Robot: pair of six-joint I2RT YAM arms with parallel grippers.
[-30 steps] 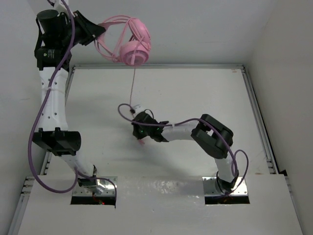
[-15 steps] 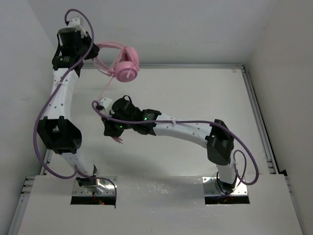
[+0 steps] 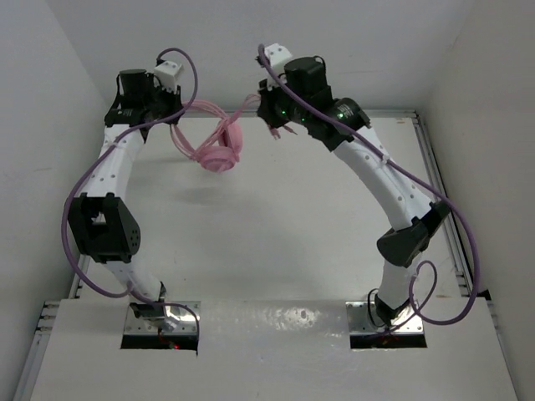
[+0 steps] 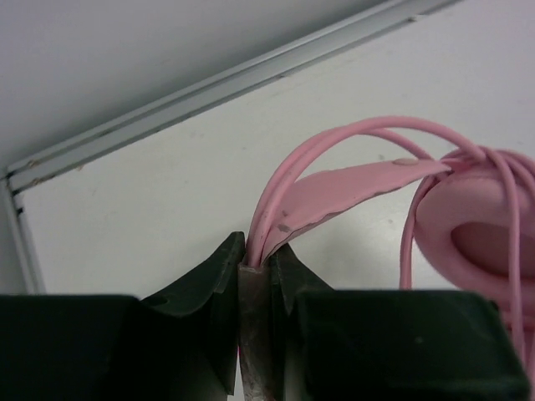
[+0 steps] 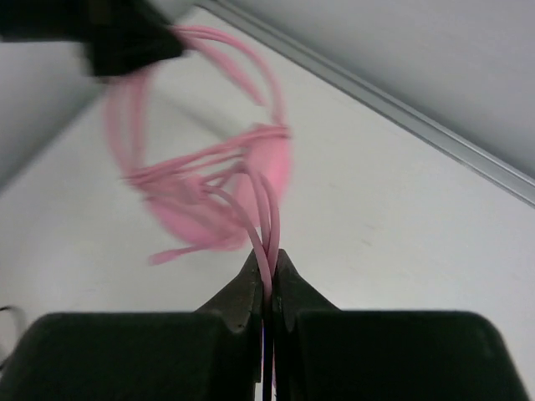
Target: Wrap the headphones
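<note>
In the top view the headphones (image 3: 219, 149) hung in the air in the upper left-centre of the frame, over the far part of the white table (image 3: 292, 234). Their long axis ran on a slant from upper left to lower right: the top of the headband (image 4: 351, 188) pointed up and left toward the left gripper (image 3: 174, 111), and the stacked round earcups (image 3: 224, 154) sat at the lower right end.

The left wrist view showed the headband rising from between the dark fingers (image 4: 219, 288) at the bottom centre, then arching to the right edge of the frame where one padded earcup showed. The left fingers were nearly closed, clamped on the thin bands of the headband, with only that narrow bundle between them.

A thin pink cord (image 5: 266, 219) ran from the headphones toward the right gripper (image 3: 267, 117), which was at the upper centre of the top view, just right of the headphones and level with the left gripper. In the right wrist view the headphones were blurred in the upper left half of the frame, and strands of the cord came down from them into the tips at the bottom centre. The right fingers were closed tight, pinching the cord. A short pink end (image 3: 272, 132) hung below that gripper in the top view; what it was could not be told.
</note>
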